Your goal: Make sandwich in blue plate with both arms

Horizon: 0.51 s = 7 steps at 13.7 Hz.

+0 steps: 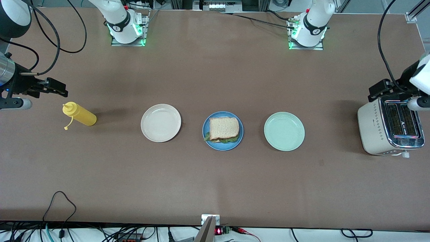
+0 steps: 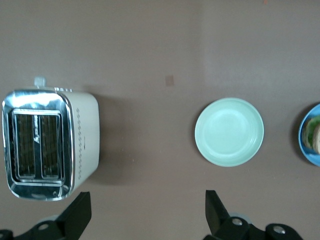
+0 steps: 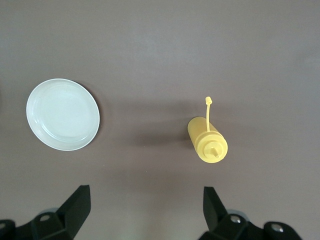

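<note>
The sandwich (image 1: pixel 224 127), a bread slice on top with green lettuce showing under it, lies on the blue plate (image 1: pixel 221 147) at the middle of the table. Its edge also shows in the left wrist view (image 2: pixel 315 135) on the blue plate (image 2: pixel 306 152). My left gripper (image 1: pixel 373 94) is open and empty, raised over the table by the toaster; it shows in the left wrist view (image 2: pixel 147 210). My right gripper (image 1: pixel 62 90) is open and empty, raised over the table by the yellow bottle; it shows in the right wrist view (image 3: pixel 146 207). Both grippers are well apart from the sandwich.
A cream-white plate (image 1: pixel 161 122) (image 3: pixel 62 114) and a pale green plate (image 1: pixel 284 131) (image 2: pixel 229 131), both bare, flank the blue plate. A yellow squeeze bottle (image 1: pixel 80 115) (image 3: pixel 207 142) stands at the right arm's end. A white toaster (image 1: pixel 373 127) (image 2: pixel 82 135) stands at the left arm's end.
</note>
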Tool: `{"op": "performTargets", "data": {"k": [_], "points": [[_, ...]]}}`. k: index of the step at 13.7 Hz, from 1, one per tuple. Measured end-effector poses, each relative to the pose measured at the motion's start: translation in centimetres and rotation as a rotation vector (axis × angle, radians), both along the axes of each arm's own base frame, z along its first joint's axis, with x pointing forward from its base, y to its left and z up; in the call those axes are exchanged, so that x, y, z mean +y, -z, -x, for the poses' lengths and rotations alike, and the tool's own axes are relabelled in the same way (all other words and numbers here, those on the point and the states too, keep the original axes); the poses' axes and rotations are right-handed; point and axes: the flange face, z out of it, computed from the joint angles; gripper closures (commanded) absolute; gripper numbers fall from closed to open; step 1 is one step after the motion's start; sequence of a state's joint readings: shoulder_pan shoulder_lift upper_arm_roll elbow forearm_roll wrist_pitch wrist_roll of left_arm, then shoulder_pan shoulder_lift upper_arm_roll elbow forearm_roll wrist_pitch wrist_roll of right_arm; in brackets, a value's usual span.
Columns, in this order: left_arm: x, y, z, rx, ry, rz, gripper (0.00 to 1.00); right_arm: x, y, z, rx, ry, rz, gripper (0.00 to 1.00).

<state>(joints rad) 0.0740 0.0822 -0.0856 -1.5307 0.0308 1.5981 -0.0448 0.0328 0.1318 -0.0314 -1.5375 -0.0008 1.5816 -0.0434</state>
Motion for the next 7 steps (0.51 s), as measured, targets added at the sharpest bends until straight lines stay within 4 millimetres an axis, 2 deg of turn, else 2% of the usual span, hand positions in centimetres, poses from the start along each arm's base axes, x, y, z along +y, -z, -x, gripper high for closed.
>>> {"op": "performTargets", "data": {"k": [4,7], "points": [[0.0,1.6,3.0,0.023,-0.006,0.008,0.0,0.0,0.0,0.0,0.001,0.0,0.0,0.0],[-0.1,1.6,4.1,0.016,-0.007,0.006,0.0,0.0,0.0,0.0,0.002,0.0,0.0,0.0]]}}
